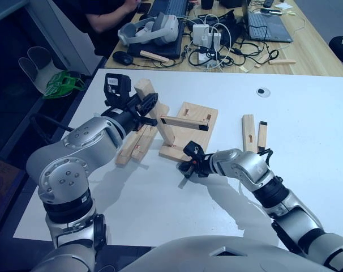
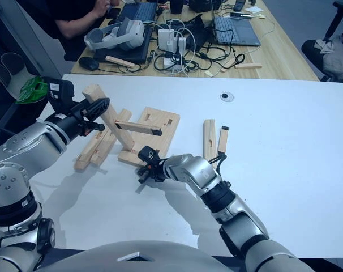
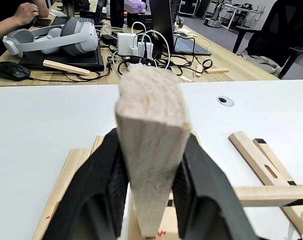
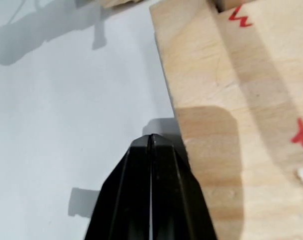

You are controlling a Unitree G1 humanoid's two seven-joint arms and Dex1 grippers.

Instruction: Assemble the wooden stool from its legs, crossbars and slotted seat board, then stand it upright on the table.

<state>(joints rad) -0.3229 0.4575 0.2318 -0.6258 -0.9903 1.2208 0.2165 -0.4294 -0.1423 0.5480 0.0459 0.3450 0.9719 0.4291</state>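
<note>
**Stool: leg-to-seat fit in progress**

Left tool (image 1: 150, 110) is clamped on a pale wooden leg (image 3: 151, 125), held upright in a slot of the seat, with a dark-tipped wooden crossbar (image 1: 185, 120) jutting from it. The flat slotted wooden seat board (image 1: 183, 141) lies mid white counter (image 1: 307, 113). Right tool (image 1: 189, 166) is closed and empty, tips at the board's near corner.

Next, I'd judge: brace the board, let go of the leg.

Count:
- 4 legs: 1 held, 2 loose legs (image 1: 132, 148) on the left, 1 slotted leg (image 1: 248, 133) on the right
- 2 crossbars, the second a thin crossbar (image 1: 262, 136)
- 1 seat
</note>
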